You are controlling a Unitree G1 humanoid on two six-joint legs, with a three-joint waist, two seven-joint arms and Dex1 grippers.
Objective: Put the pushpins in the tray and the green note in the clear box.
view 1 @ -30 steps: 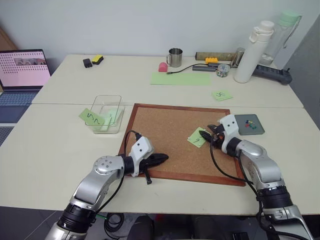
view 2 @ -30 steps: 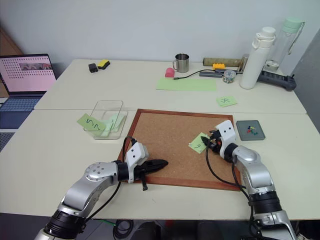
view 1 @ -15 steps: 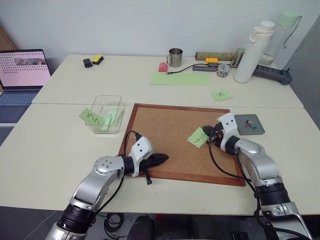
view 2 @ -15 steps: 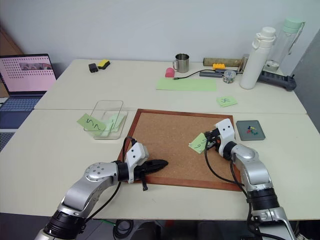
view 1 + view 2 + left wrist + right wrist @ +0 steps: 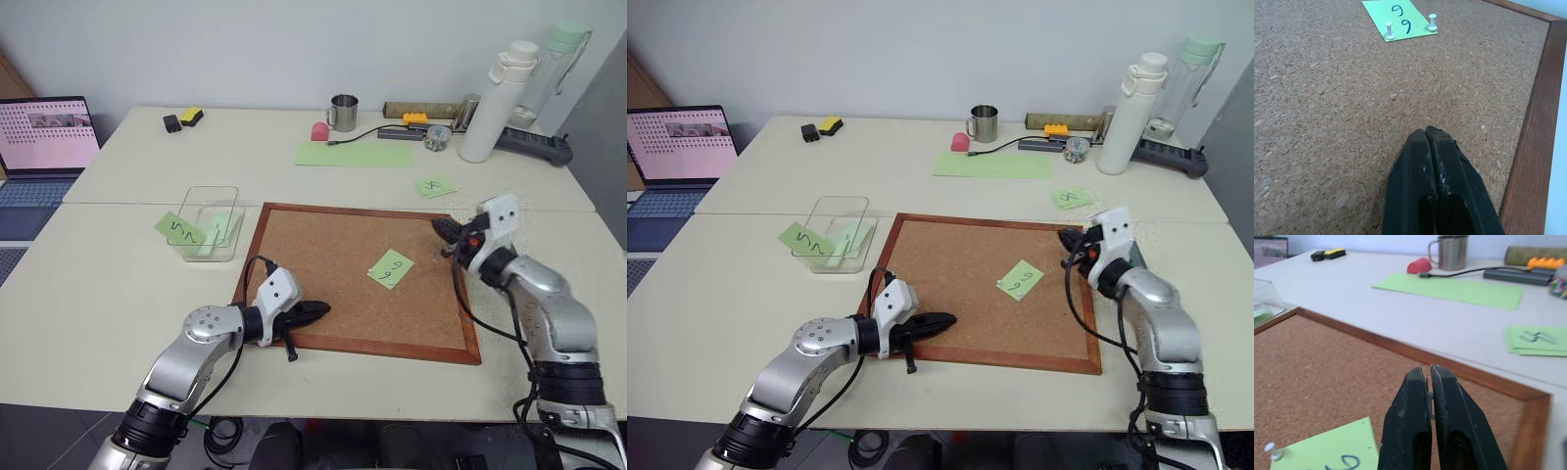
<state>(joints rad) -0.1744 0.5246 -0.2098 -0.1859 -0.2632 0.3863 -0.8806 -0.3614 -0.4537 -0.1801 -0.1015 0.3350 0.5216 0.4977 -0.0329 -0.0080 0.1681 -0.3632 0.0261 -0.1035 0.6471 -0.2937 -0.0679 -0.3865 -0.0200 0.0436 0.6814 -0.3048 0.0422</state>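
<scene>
Green note [image 5: 391, 267] marked "9/6" lies on the cork board [image 5: 323, 255], right of frame centre in the left eye view. Left wrist view adds what the eye views cannot resolve: two whitish pushpins [image 5: 1389, 30] standing in the note's edge, pinning it. Left claw [image 5: 315, 311] clenched, empty, tip resting low over the board's lower left. Right claw [image 5: 443, 228] at the board's upper right corner, raised; right wrist view shows its fingers [image 5: 1408, 421] pressed together with a thin sliver between them, too small to identify. Clear box [image 5: 211, 221] left of the board, a green "S" note [image 5: 184, 231] draped on its rim. Tray sits behind the right arm, hidden.
</scene>
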